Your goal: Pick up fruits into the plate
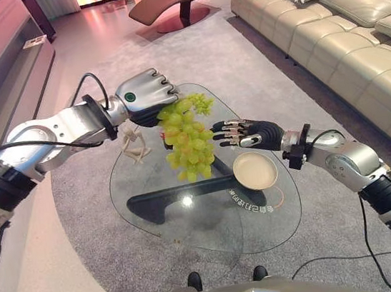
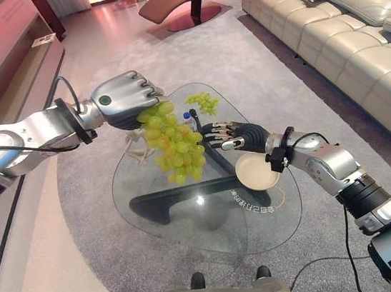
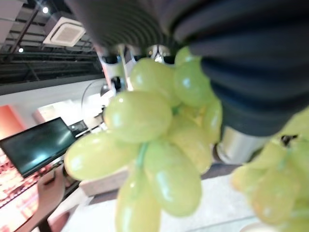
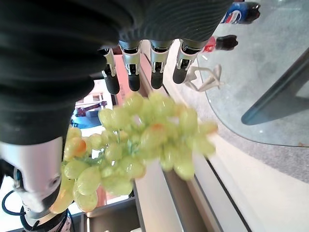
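A large bunch of green grapes (image 1: 188, 143) hangs in the air above the glass table (image 1: 191, 226), with my left hand (image 1: 147, 93) shut on its top. In the left wrist view the grapes (image 3: 154, 145) hang right below the hand's dark cover. My right hand (image 1: 248, 132) is open just right of the bunch, its straight fingers (image 4: 152, 63) pointing at the grapes (image 4: 145, 140). A cream plate (image 1: 255, 170) sits on the table under the right wrist, below and right of the bunch. A smaller green bunch (image 2: 206, 103) lies at the table's far edge.
A white figurine (image 1: 134, 143) stands on the table's left side and a small bottle (image 2: 189, 118) behind the hanging bunch. The table rests on a grey rug, with a beige sofa (image 1: 338, 26) to the right and a brown lounger (image 1: 176, 1) far back.
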{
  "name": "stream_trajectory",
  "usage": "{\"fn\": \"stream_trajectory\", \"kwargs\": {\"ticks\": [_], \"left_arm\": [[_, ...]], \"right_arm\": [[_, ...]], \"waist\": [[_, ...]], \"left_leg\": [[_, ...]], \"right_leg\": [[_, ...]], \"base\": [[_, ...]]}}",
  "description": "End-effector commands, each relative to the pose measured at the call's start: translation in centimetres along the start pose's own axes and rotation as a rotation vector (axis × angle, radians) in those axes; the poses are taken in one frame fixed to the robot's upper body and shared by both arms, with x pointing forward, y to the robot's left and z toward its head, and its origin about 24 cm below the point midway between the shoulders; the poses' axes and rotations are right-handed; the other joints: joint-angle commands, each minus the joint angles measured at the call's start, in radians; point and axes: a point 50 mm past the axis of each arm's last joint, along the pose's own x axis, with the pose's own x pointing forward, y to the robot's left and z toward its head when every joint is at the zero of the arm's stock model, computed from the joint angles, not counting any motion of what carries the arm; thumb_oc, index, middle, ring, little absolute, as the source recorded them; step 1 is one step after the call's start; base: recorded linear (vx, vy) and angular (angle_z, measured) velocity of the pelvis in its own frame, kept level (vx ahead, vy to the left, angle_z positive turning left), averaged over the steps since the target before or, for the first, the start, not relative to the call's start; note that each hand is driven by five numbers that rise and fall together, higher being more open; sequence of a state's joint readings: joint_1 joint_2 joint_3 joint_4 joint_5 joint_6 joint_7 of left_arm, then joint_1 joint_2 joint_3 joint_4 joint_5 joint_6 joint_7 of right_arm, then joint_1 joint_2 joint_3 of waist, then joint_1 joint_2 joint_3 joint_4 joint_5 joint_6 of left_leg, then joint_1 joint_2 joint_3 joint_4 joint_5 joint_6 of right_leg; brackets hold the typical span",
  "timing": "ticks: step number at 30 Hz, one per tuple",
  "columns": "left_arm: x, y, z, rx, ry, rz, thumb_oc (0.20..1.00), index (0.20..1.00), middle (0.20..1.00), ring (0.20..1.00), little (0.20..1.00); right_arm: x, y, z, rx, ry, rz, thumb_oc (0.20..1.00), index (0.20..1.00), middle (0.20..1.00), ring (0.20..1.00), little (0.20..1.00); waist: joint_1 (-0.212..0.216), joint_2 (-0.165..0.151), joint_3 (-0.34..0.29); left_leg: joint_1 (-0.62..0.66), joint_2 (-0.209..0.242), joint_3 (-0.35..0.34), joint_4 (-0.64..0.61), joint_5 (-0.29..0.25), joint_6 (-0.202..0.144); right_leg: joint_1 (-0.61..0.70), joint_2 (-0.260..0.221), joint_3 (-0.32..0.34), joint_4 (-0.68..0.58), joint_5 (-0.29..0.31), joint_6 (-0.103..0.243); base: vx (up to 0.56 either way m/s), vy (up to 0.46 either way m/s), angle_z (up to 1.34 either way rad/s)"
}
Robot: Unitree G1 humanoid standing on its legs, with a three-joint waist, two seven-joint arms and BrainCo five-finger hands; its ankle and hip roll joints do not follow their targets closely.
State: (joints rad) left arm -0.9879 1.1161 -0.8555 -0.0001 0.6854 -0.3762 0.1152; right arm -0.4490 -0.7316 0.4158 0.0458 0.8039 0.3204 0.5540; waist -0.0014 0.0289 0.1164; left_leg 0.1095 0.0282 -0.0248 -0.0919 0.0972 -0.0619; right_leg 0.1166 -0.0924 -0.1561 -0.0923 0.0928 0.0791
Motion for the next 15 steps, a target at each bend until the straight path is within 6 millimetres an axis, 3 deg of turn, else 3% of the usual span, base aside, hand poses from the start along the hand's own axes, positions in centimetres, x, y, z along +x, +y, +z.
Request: {"fn": "stream_trajectory", "kwargs": {"ticks": [1,15], "left_arm": [[1.4,4.8,-2.3,0.028,0.071,0.174,0.200,0.200,0.200,0.200,0.200],[2.6,5.2,-1.8,-0.037,0.070,0.201,0.200,0.200,0.200,0.200,0.200]], "right_arm": [[1.9,1.0,2.7,-0.065,-0.068,0.062,1.000,1.000,1.000,1.000,1.000],[4.2,3.5,0.6,-0.006,-0.021,0.173,1.000,1.000,1.000,1.000,1.000]], "waist": [[0.016,-0.040,-0.047],[0.018,-0.033,-0.053]], "left_leg": [[0.066,-0.078,0.034,0.017,-0.163,0.046],[0.067,-0.073,0.045,0.012,-0.158,0.042]], "right_leg": [[0.052,-0.007,-0.027,0.019,-0.081,0.035],[0.054,-0.002,-0.023,0.013,-0.086,0.032]], "base": [[0.00,0.000,0.00],[0.00,0.000,0.00]]}}
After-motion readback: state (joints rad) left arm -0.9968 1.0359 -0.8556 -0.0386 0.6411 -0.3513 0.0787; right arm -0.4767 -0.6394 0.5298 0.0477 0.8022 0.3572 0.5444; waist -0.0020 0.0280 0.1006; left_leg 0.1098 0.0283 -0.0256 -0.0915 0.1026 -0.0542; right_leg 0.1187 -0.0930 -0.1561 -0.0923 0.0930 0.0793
